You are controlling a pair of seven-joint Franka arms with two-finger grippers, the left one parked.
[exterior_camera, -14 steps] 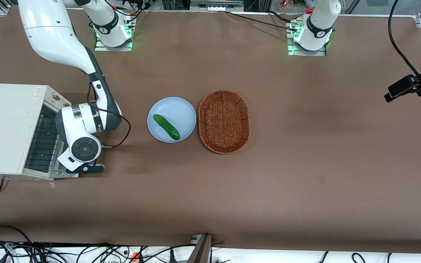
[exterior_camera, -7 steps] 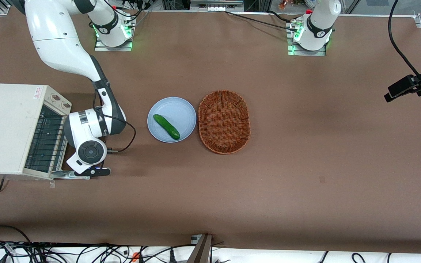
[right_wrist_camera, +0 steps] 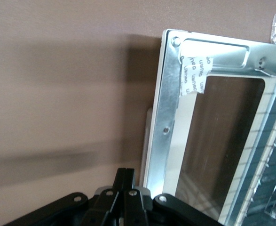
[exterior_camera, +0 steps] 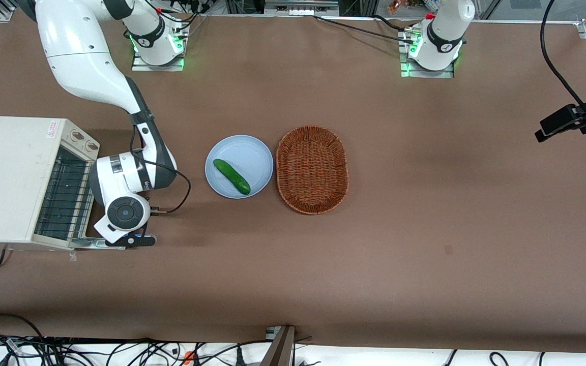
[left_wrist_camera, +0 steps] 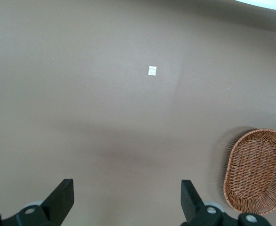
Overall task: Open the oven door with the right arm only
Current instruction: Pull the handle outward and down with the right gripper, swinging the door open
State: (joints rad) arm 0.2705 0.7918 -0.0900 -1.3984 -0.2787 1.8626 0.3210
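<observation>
Since a second ago the large white jointed right arm has swung its wrist away from the cream-white boxy toaster oven toward the pale blue round plate, and the small black gripper has drawn the door edge down and outward with it; over the last half second the shift is only slight.

Just beside the gripper lies the light-grey oven door with its dark glass window and shiny metal inner frame, swung down and open, inner face up, hinged at the oven's front. In the wrist view the two black fingers stand pressed together at the door's outer edge; whether the handle sits between them cannot be told.

From the front, the wrist covers most of the open door, leaving only a metal strip visible near the gripper. The handle is hidden. A piece of printed tape sticks to the frame's corner.

Farther from the gripper, toward the parked arm's end, a green cucumber rests on the plate, with an oval brown wicker basket beside it. The brown table carries them all.
</observation>
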